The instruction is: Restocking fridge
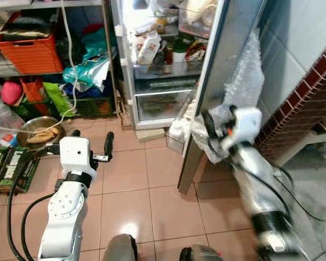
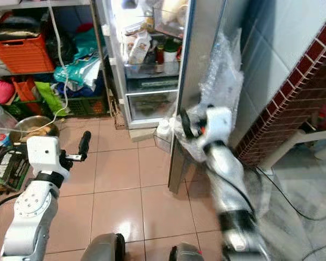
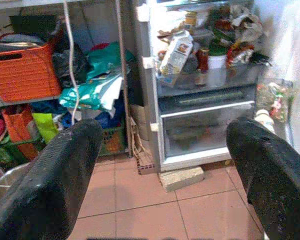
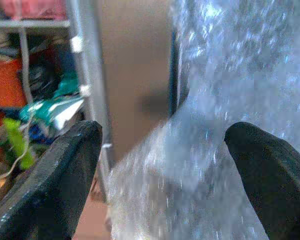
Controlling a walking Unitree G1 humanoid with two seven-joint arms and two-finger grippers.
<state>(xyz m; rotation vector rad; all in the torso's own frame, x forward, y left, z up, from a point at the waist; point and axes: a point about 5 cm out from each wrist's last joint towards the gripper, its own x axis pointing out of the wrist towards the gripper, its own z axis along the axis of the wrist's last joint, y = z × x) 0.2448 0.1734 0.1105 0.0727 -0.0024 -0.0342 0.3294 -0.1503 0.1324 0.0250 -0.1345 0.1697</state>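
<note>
Standing open straight ahead of the left gripper (image 1: 92,142), the fridge (image 1: 163,60) already holds a carton and jars, yet both sets of jaws are spread wide and empty, so restocking seems hardly begun. The right gripper (image 1: 209,128) presses into bubble wrap (image 1: 242,81) beside the fridge door (image 1: 217,65); no label is readable.

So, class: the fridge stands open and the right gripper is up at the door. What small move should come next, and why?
Probably push the bubble-wrapped fridge door toward shut with the right gripper. Its open fingers straddle only wrap, not stock. The left gripper hangs open over the floor, holding nothing.
</note>
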